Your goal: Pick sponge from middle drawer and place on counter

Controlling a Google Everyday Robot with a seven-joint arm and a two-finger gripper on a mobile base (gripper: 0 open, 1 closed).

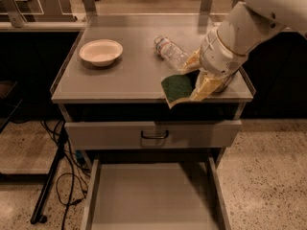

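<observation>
The sponge [175, 87], dark green face up with a pale yellow edge, hangs tilted over the front right part of the counter [129, 73], its lower corner past the front edge. My gripper [194, 86] is shut on the sponge's right side, with its yellowish fingers [207, 84] reaching from the white arm at the upper right. The middle drawer [148, 195] is pulled open below, and its pale floor is bare.
A white bowl [100, 51] sits on the counter's left. A clear plastic bottle [170, 51] lies on its side just behind my gripper. A shut drawer front with a dark loop handle [154, 134] lies under the counter edge. Cables and a stand leg [50, 186] are on the floor at left.
</observation>
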